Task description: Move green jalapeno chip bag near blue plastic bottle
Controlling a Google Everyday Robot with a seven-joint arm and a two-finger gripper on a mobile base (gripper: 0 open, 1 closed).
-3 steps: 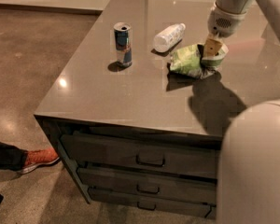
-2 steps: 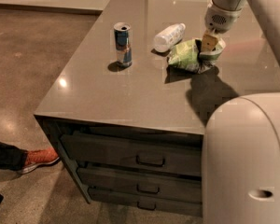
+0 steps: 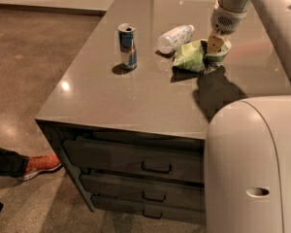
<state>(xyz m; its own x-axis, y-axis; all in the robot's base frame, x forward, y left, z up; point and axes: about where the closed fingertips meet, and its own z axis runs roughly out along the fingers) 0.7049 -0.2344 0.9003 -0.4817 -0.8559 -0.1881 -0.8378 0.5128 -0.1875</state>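
Observation:
The green jalapeno chip bag (image 3: pixel 190 57) is a crinkled light-green foil bag lying on the grey countertop (image 3: pixel 136 101), right of centre. My gripper (image 3: pixel 216 46) comes down from the upper right and is opening at the bag's right end. The blue plastic bottle (image 3: pixel 175 37), whitish with a pale label, lies on its side just up and left of the bag, very close to it. I cannot tell whether bag and bottle touch.
A blue-and-silver slim can (image 3: pixel 127 46) stands upright left of the bottle. The counter has drawers (image 3: pixel 150 166) on its front. My white arm body (image 3: pixel 254 169) fills the lower right. A person's red shoe (image 3: pixel 39 164) is on the floor at left.
My gripper has moved left with the chip bag, bringing it closer to the bottle. The can has not moved, but the bottle has shifted slightly.

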